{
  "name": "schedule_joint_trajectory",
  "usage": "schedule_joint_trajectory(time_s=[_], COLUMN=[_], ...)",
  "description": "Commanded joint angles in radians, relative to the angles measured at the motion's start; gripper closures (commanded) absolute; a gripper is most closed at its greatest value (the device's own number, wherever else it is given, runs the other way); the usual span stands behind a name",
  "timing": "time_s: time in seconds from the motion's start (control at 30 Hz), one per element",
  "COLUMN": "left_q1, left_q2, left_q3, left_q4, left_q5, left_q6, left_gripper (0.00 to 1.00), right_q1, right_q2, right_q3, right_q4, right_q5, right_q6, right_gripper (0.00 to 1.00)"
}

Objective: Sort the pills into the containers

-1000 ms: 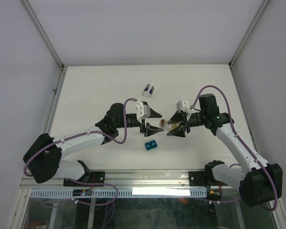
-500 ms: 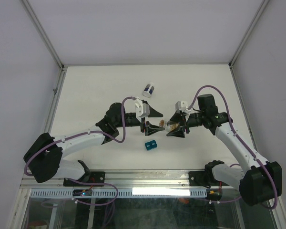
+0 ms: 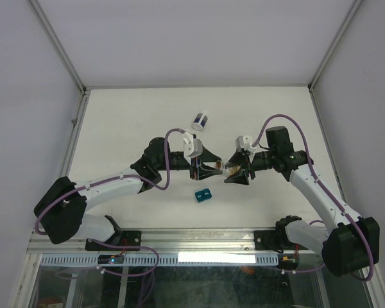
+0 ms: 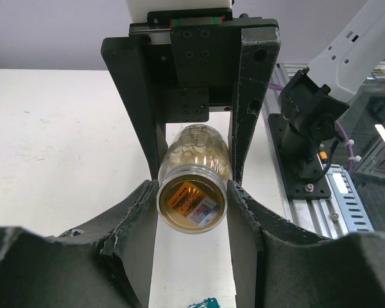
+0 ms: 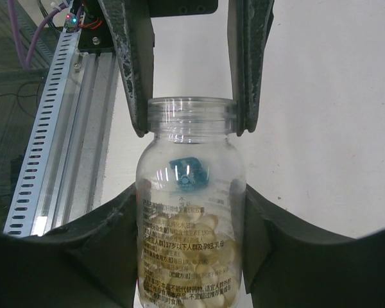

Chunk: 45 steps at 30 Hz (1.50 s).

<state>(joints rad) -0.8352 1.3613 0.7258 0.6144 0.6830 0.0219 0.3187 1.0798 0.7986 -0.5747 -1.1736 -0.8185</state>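
A see-through container, a clear plastic bottle, hangs above the table between both arms, lying on its side. Pale yellow pills fill its lower half. My right gripper is shut on the bottle's body. In the left wrist view the bottle's round end faces the camera, and my left gripper presses on its rim from both sides. From above, the left gripper and the right gripper meet at the bottle.
A small teal block lies on the table just below the bottle. A white jar with a dark-blue band lies further back. A metal rail runs along the near table edge by the arm bases.
My left gripper stayed at the bottle's end and its jaws closed in against it. The right gripper and the bottle barely shifted.
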Motion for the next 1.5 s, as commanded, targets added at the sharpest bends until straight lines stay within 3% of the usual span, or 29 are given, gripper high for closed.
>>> schedule_joint_trajectory(time_s=[0.0, 0.13, 0.3, 0.4, 0.57, 0.77, 0.8, 0.87, 0.97, 1.03, 1.23, 1.47], left_q1=[0.014, 0.012, 0.011, -0.012, -0.068, -0.071, -0.071, -0.071, -0.071, -0.070, -0.052, -0.040], left_q2=[0.004, -0.002, -0.048, -0.076, -0.098, -0.122, -0.127, -0.140, -0.171, -0.199, -0.313, -0.303], left_q3=[0.041, 0.040, -0.011, -0.003, 0.071, 0.083, 0.081, 0.072, 0.055, 0.028, -0.110, -0.198], left_q4=[0.032, 0.037, 0.057, -0.039, -0.223, -0.266, -0.272, -0.272, -0.258, -0.220, -0.013, 0.029], left_q5=[0.021, -0.011, -0.199, -0.330, -0.484, -0.523, -0.536, -0.554, -0.587, -0.587, -0.343, -0.044], left_q6=[-0.044, -0.214, -0.558, -0.718, -0.769, -0.721, -0.713, -0.678, -0.587, -0.498, -0.210, 0.190], left_gripper=[0.83, 1.00, 1.00, 1.00, 1.00, 1.00, 0.96, 0.76, 0.27, 0.04, 0.01, 0.01], right_q1=[0.006, 0.005, 0.005, 0.005, 0.005, -0.001, -0.002, -0.003, -0.003, -0.004, -0.003, -0.001], right_q2=[-0.004, -0.004, 0.001, 0.004, 0.007, 0.006, 0.006, 0.007, 0.007, 0.009, 0.011, 0.014], right_q3=[0.051, 0.051, 0.050, 0.050, 0.050, 0.050, 0.050, 0.050, 0.046, 0.044, 0.045, 0.043], right_q4=[0.014, 0.021, 0.049, 0.059, 0.067, 0.075, 0.075, 0.075, 0.076, 0.074, 0.053, 0.025], right_q5=[-0.027, -0.022, -0.002, 0.007, 0.011, 0.010, 0.007, 0.002, -0.005, -0.012, -0.021, -0.046], right_q6=[-0.015, -0.001, 0.033, 0.048, 0.064, 0.078, 0.080, 0.081, 0.078, 0.074, 0.042, -0.001], right_gripper=[1.00, 1.00, 1.00, 1.00, 1.00, 1.00, 1.00, 1.00, 1.00, 1.00, 1.00, 1.00])
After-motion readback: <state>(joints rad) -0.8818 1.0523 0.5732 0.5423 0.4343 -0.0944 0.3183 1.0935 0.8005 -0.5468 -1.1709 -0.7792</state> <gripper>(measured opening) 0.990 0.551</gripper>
